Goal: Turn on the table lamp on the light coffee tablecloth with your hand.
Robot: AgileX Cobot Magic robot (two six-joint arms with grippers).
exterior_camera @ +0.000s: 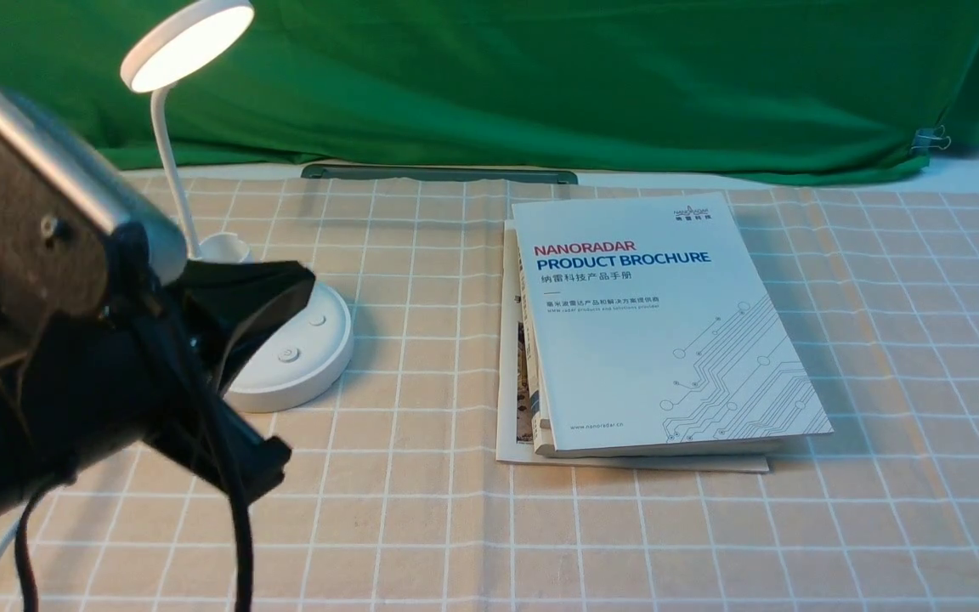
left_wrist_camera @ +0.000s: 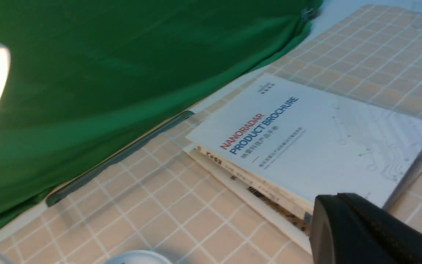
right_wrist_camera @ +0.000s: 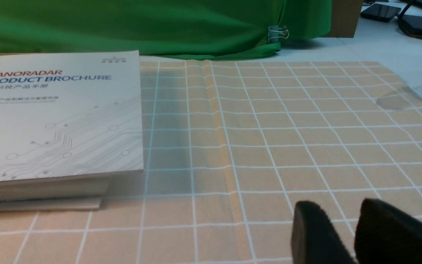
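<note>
Mei: Left arm's grey bracket (exterior_camera: 31, 195) fills the near-left corner of the front view, a black cable (exterior_camera: 234, 527) hanging under it. How is the left gripper (exterior_camera: 296, 371) standing?

Tom: Its two dark fingers are shut and nothing is clamped between them. They cross in front of the left side of the lamp's base. Whether they touch the base, I cannot tell.

Mei: And the right gripper (right_wrist_camera: 339, 205)?

Tom: Only its wrist view shows it. The fingers are a little apart, empty, low over the light coffee tablecloth (exterior_camera: 710, 527) towards its right side.

Mei: Where is the table lamp (exterior_camera: 319, 340)?

Tom: On the left part of the tablecloth, nearer the far edge than the near one, with a stack of brochures (exterior_camera: 651, 323) apart to its right.

Mei: Which way does it point?

Tom: The neck (exterior_camera: 168, 149) runs nearly upright from beside the pen cup (exterior_camera: 226, 248), then curls over. The disc head (exterior_camera: 188, 42) glows, tilted down towards the near-right, and the base buttons face upward.
</note>
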